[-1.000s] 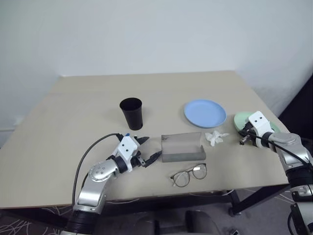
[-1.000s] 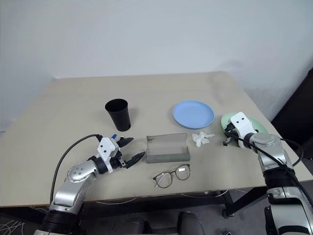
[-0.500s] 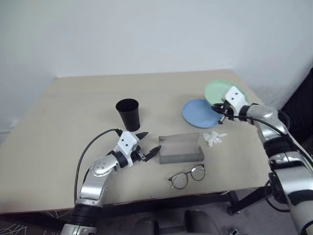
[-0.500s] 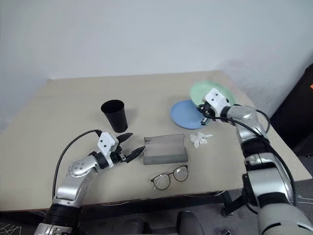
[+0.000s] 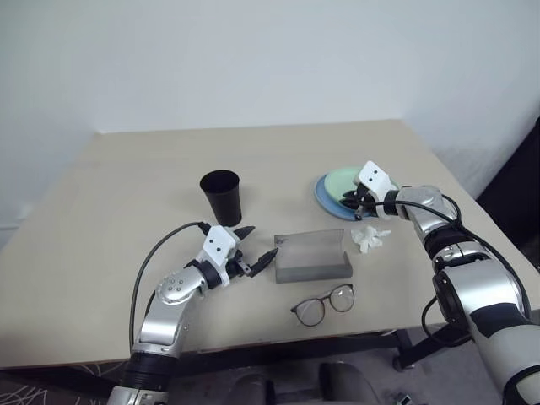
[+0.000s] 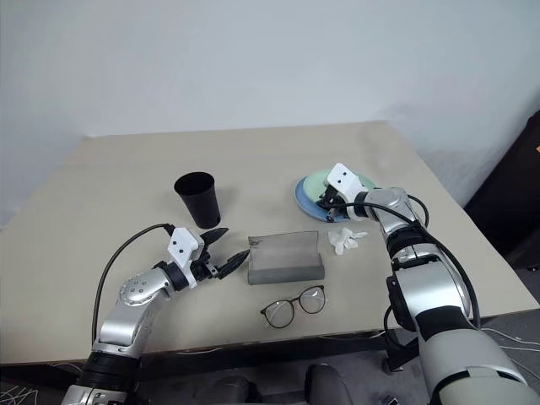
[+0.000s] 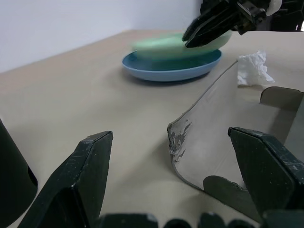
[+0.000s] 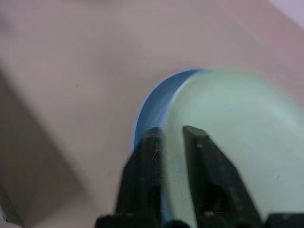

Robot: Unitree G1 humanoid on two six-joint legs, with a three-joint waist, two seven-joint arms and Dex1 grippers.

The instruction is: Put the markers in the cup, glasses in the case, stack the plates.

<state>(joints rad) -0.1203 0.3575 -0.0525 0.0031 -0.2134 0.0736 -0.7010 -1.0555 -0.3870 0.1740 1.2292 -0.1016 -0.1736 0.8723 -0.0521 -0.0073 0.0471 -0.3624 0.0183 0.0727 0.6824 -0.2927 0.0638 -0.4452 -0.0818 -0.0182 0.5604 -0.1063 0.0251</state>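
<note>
Table: right tool pinching mint plate rim over blue plate; left tool wide, level.

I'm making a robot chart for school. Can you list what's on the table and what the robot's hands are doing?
green plate: on the blue plate, its rim between the right gripper fingers
left gripper: fingers wide open, holding nothing, beside the case
case: open, nothing inside
glasses: on the table in front of the case
cup: upright
white scrap: beside the case
</note>
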